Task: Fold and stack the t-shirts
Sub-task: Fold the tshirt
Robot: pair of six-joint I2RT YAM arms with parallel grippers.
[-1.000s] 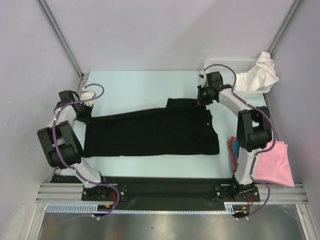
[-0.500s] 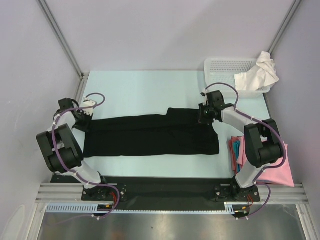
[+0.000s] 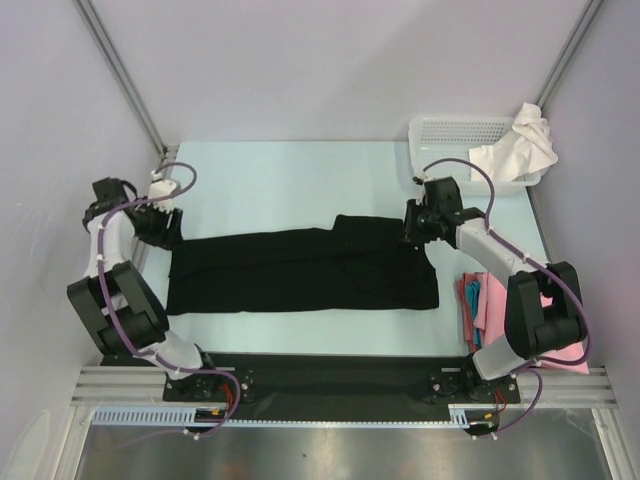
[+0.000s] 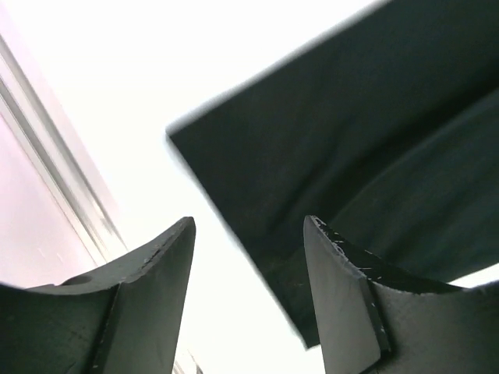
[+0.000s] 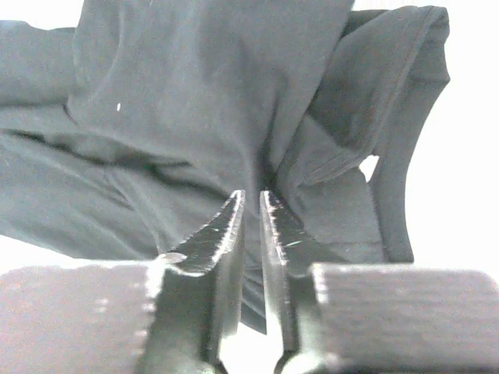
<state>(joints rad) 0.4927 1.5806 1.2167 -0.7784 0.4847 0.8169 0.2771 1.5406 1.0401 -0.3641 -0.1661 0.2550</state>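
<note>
While the black shirt (image 3: pixel 300 270) lies folded long across mid-tabletop (image 3: pixel 290 170), the left fingers (image 3: pixel 165 230) sit at its 9 o'clock end and the right fingers (image 3: pixel 411 224) at its 2 o'clock corner. From the left wrist, the left fingers (image 4: pixel 140 288) spread wide and empty above a shirt corner. From the right wrist, the right fingers (image 5: pixel 207 241) stand narrowly parted, gripping nothing, over bunched cloth.

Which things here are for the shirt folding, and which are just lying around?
For the job: black t-shirt, white t-shirt, pink and red t-shirts, white mesh basket.
Just lying about: nothing.
</note>
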